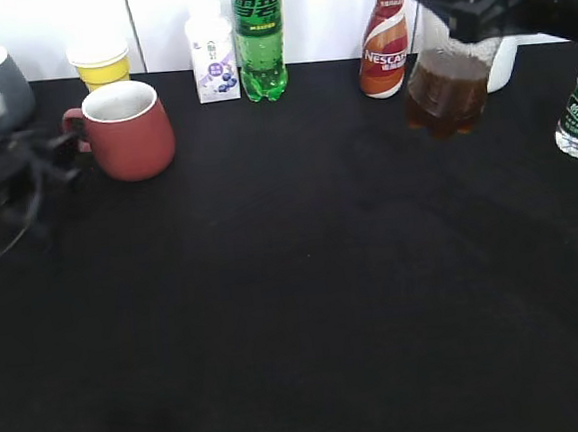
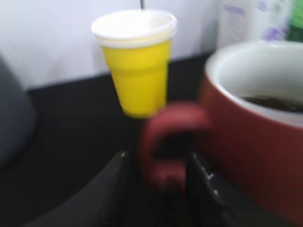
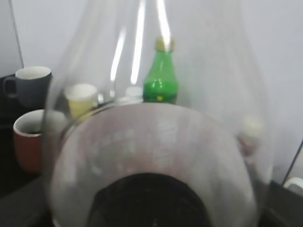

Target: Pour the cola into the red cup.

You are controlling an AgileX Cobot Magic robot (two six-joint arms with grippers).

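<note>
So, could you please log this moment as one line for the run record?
left end effector: astride red cup handle | right end effector: holding cola bottle aloft at table's right | cup: some dark liquid inside

Cola bottle [image 1: 446, 89] hangs airborne; red cup [image 1: 127, 129] upright.

A staged robot test bench. Black cloth covers the table [image 1: 306, 305] before a plain white wall [image 1: 323, 13]. Drinks line its back edge

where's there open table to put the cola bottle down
The whole front and middle of the black table is bare, below the red cup and the cola bottle. The back edge is crowded: yellow cup, milk carton, green bottle, Nescafe bottle.
</note>
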